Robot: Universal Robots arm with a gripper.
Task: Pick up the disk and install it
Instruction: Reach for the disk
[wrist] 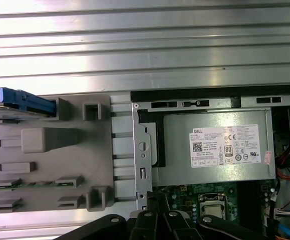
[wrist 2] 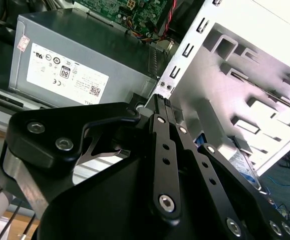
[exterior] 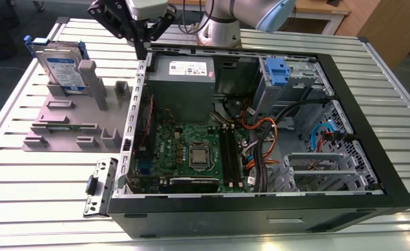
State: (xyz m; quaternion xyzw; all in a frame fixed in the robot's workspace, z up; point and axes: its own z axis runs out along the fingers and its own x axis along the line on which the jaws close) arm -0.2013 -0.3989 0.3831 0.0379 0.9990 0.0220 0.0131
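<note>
My gripper [exterior: 143,51]: fingers pinched together at the tips, with nothing between them. In the exterior view it hangs tip-down over the metal edge of the computer case [exterior: 260,212], at about 11 o'clock of the case. Both wrist views show the same closed tips [wrist 2: 161,100] [wrist: 158,200].

Disk [exterior: 62,65]: stands on edge in the grey fixture [exterior: 65,123], with the blue bracket around it and the white-and-blue label showing. In the exterior view it sits at about 9 o'clock from my gripper, well apart and not touched. The first wrist view catches it edge-on as a blue strip [wrist: 22,100] at one end of the fixture [wrist: 49,165].

Fixture: 1 grey block with several slots, lying on the slatted metal table [exterior: 44,209] just beside the case, at 9 o'clock of it.

Power supply [exterior: 184,78]: grey box with 1 white sticker, inside the case, near my fingertips at about 4 o'clock from them. It appears in both wrist views [wrist 2: 69,65] [wrist: 210,150].

Motherboard [exterior: 190,151]: at 6 o'clock from the power supply.

Blue latch [exterior: 278,70]: on a grey metal cage, at 3 o'clock from the power supply.
</note>
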